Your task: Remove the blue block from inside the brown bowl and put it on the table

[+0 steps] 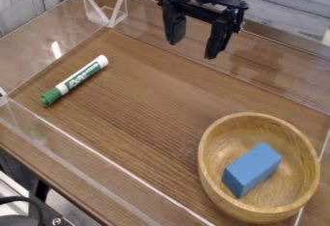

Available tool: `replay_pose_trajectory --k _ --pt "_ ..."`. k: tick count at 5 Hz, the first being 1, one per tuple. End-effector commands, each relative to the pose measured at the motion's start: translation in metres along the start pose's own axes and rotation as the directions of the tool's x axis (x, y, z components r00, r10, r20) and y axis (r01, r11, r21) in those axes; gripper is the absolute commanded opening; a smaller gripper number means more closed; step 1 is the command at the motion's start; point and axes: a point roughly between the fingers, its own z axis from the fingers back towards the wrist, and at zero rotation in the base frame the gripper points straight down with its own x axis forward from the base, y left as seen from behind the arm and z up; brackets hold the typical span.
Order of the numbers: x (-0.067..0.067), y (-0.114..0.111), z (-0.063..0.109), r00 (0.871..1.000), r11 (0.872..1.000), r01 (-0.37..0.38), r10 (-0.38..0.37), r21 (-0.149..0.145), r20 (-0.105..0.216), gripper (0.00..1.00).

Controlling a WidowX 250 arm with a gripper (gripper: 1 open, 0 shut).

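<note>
From my seat, the small rectangular blue block [252,169] lies inside the wide round wooden bowl [219,133] at the near right of the wood-grain table [154,95]. The green-and-white marker pen [75,81] lies at far left, well apart.

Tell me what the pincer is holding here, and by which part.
Nothing. The pincer hangs open and empty above the table; the blue block lies in the brown bowl.

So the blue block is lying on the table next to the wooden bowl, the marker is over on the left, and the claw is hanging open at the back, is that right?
Not quite. The blue block is inside the wooden bowl, not beside it on the table; the camera view shows it resting within the rim. The rest holds: the marker lies on the left, and the claw hangs open at the back.
</note>
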Motion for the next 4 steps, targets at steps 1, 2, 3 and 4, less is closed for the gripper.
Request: replay_pose_trajectory --k 1,2,3,4 --pt "-0.006 -0.007 -0.006 1.0 1.0 0.0 0.0 -0.001 -0.016 1.0" --pt "-0.016 -0.022 -0.011 1.0 1.0 0.001 -0.001 -0.006 -0.024 1.0" --pt "-0.028 -0.044 -0.01 1.0 1.0 0.016 -0.016 -0.01 -0.014 1.0" --pt "-0.041 -0.069 -0.009 0.999 0.999 0.034 -0.034 -0.009 0.01 1.0"
